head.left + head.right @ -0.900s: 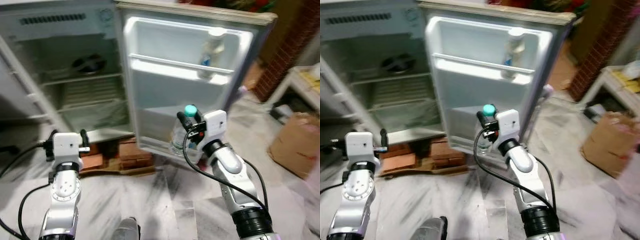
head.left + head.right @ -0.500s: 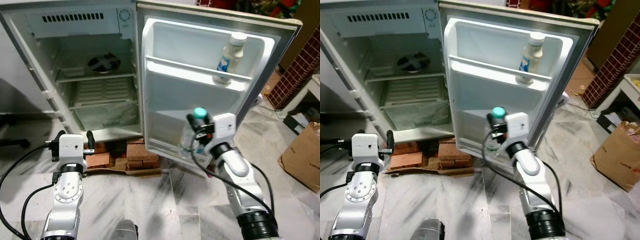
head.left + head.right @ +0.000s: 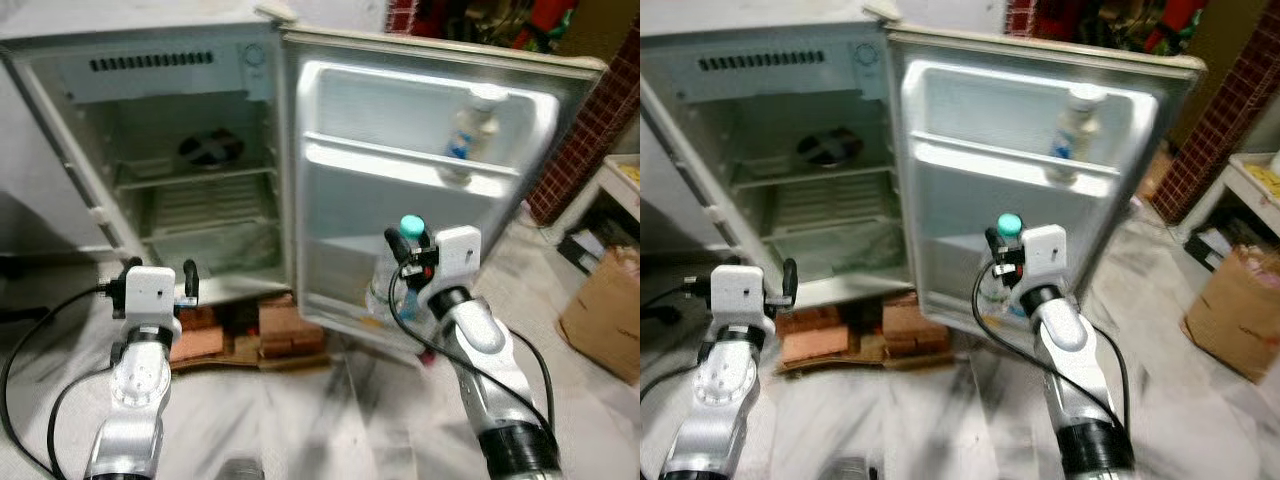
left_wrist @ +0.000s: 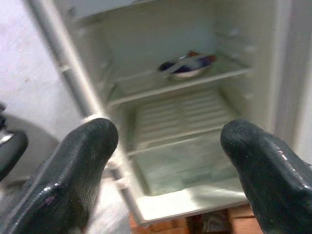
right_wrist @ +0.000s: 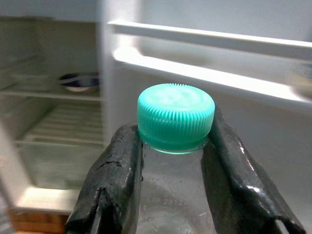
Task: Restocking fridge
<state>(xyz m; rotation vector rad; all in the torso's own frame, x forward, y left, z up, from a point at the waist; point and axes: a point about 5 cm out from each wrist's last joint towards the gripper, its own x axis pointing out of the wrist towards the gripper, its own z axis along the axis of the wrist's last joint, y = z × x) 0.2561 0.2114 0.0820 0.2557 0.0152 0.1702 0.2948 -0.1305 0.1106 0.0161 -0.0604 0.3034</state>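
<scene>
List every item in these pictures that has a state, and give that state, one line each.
Fridge door: open.
Clear bottle: upright, capped, held just below the cap.
Teal cap: on.
Right gripper: shut on the bottle.
Left gripper: open, holding nothing.
White bottle: upright on the door shelf.

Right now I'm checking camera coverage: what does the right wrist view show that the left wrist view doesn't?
Right wrist view: the right gripper clamped on the clear plastic bottle with a teal ribbed cap, before the white door shelf rail. Left wrist view: the left gripper, open. Both: the dark bowl on the fridge's upper wire shelf.
</scene>
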